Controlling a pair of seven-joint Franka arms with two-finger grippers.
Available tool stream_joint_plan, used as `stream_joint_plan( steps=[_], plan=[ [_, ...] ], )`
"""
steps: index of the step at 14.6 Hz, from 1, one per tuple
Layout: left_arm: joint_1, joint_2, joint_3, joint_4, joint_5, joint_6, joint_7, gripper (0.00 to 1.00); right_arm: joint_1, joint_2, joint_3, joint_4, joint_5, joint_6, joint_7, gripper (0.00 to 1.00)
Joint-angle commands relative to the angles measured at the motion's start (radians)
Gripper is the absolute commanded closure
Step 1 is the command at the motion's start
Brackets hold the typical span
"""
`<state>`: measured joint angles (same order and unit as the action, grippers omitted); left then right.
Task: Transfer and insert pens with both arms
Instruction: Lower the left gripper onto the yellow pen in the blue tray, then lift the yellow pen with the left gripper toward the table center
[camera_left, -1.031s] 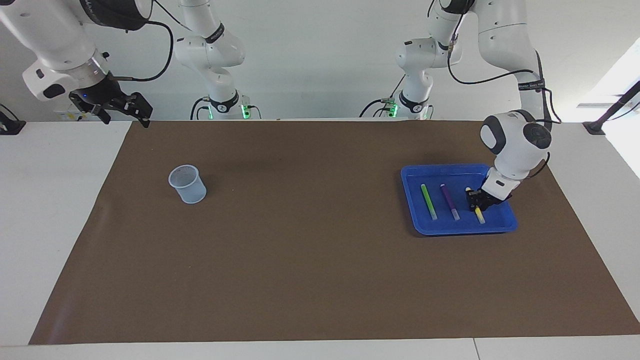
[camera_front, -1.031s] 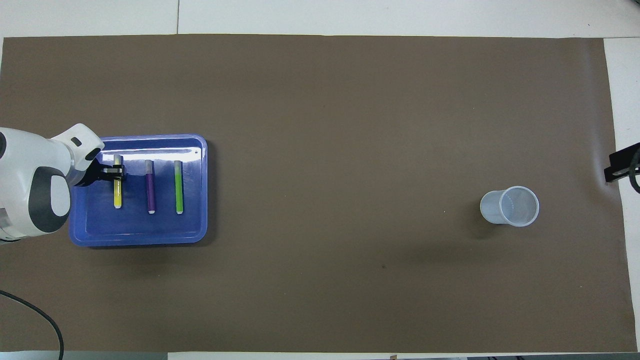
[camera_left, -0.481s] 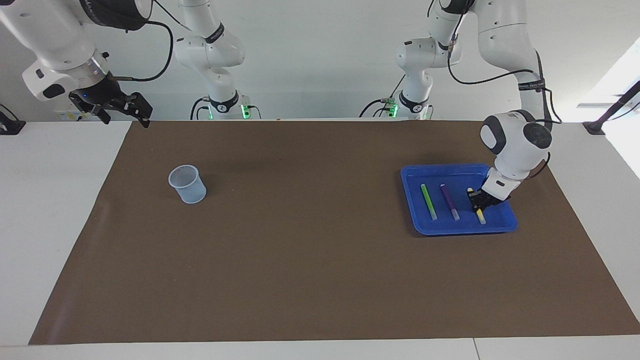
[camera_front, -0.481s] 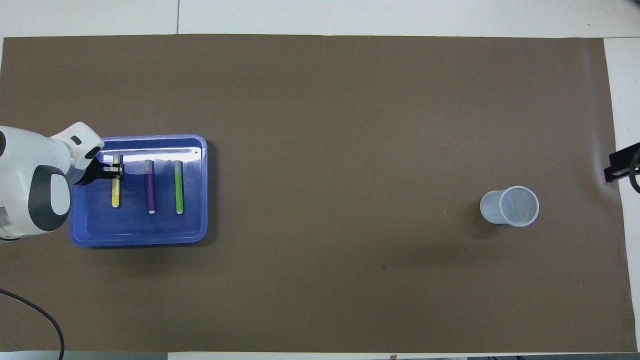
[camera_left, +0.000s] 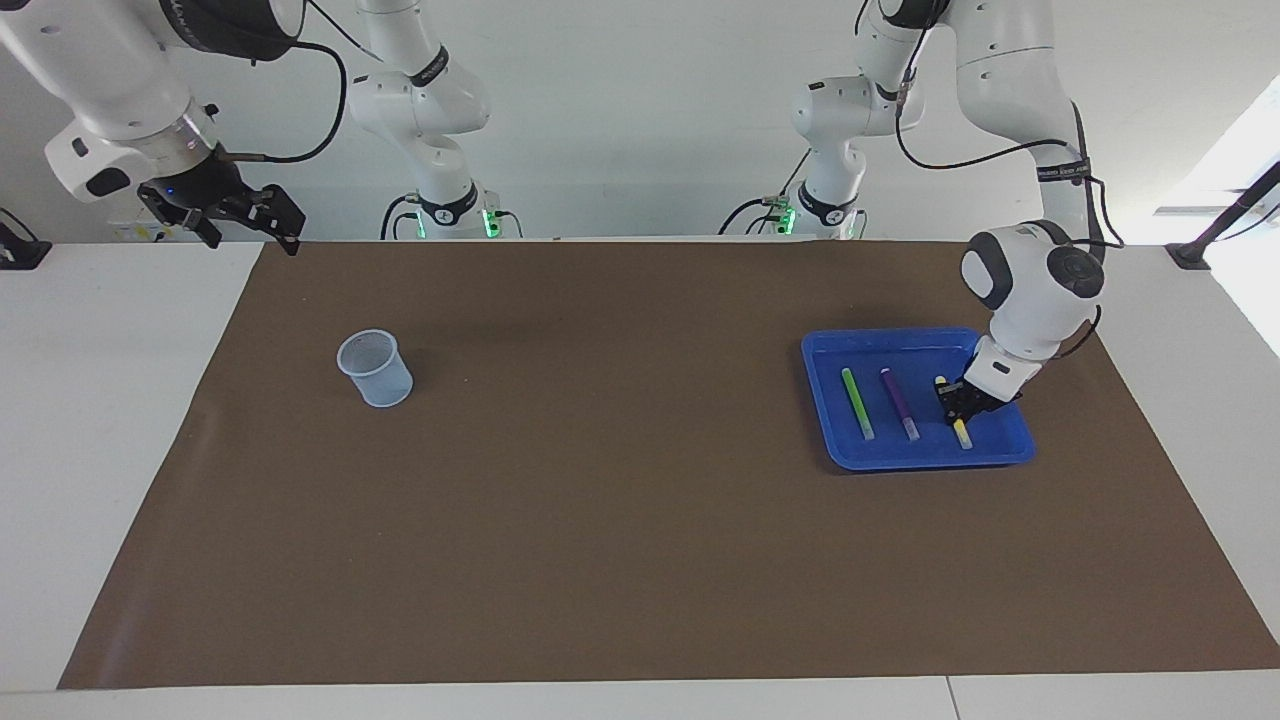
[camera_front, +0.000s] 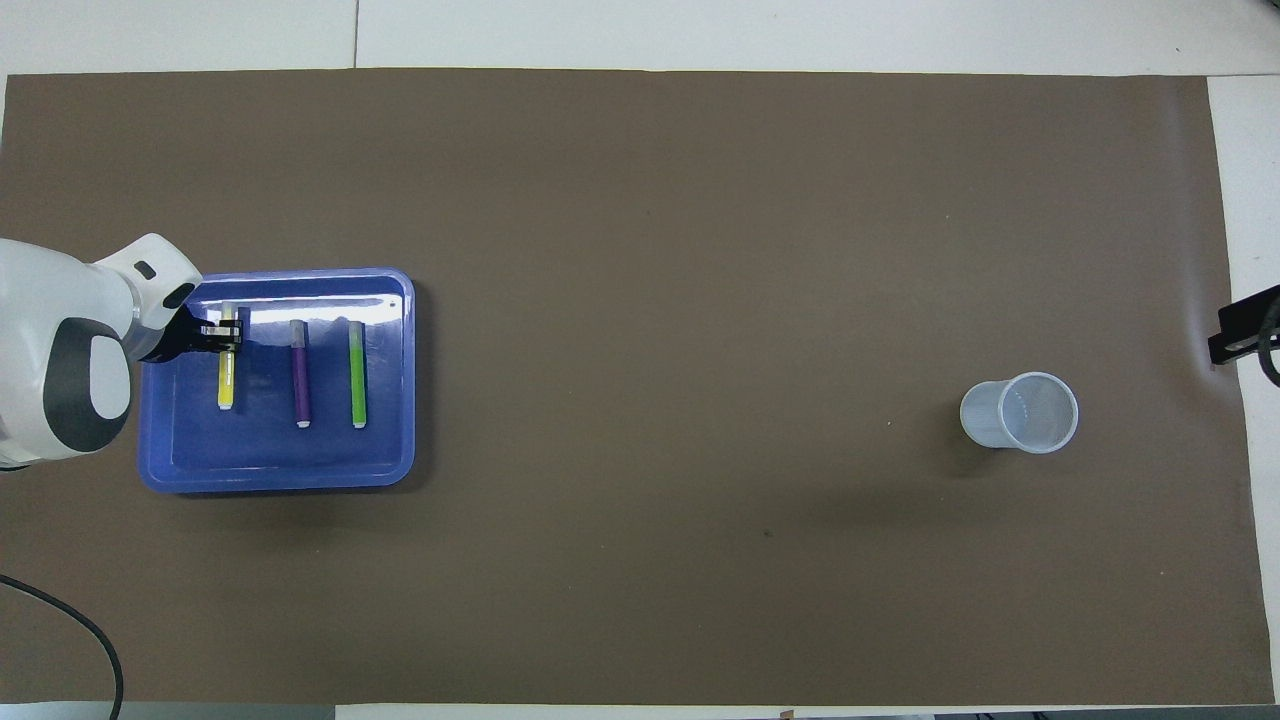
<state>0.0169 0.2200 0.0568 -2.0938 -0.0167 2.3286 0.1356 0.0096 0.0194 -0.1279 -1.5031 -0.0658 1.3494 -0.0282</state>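
- Left tool (camera_left: 957, 405) down in blue tray (camera_left: 1010, 455), clamped across yellow pen (camera_front: 227, 372) near its cap end, grip square to the pen's length
- Yellow pen's long axis ran nearer-to-farther from the robots, whitish cap end on the end away from them, body seemingly lying flat
- Purple pen (camera_left: 898, 401) and green pen (camera_left: 856, 400) lay loose beside it in same tray, parallel, same heading, untouched
- Tray sat at left arm's end of surface; clear cup (camera_left: 375, 368) upright well apart, toward right arm's end
- Right tool (camera_left: 233, 215) parked high over the surface edge at its own end, fingers spread wide, holding nothing, waiting
- Judged: left arm nearer the pens, right arm nearer the cup, so lift then mid-surface handover likely
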Motion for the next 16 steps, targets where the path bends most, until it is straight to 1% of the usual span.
stream_joint_plan(
  steps=[1, 3, 5, 7, 11, 15, 16],
  plan=[
    [-0.008, 0.022, 0.0, 0.074, 0.003, -0.081, -0.002, 1.0, -0.002, -0.027, 0.001, -0.032, 0.004, 0.011, 0.013, 0.0],
    [-0.008, 0.013, -0.003, 0.1, 0.003, -0.132, -0.005, 1.0, -0.002, -0.027, 0.001, -0.032, 0.004, 0.011, 0.013, 0.0],
    [-0.009, 0.012, -0.005, 0.161, 0.0, -0.217, -0.039, 1.0, -0.002, -0.027, 0.001, -0.032, 0.004, 0.011, 0.013, 0.0],
    [-0.02, 0.01, -0.028, 0.228, 0.0, -0.319, -0.108, 1.0, -0.002, -0.027, 0.002, -0.032, 0.004, 0.011, 0.013, 0.0],
    [-0.023, -0.025, -0.093, 0.308, -0.023, -0.464, -0.327, 1.0, -0.002, -0.027, 0.002, -0.032, 0.004, 0.011, 0.013, 0.0],
    [-0.023, -0.08, -0.15, 0.337, -0.118, -0.572, -0.595, 1.0, -0.002, -0.027, 0.002, -0.032, 0.004, 0.011, 0.013, 0.0],
    [-0.022, -0.1, -0.166, 0.337, -0.158, -0.618, -0.673, 1.0, -0.002, -0.027, 0.002, -0.032, 0.004, 0.011, 0.013, 0.0]
  ],
)
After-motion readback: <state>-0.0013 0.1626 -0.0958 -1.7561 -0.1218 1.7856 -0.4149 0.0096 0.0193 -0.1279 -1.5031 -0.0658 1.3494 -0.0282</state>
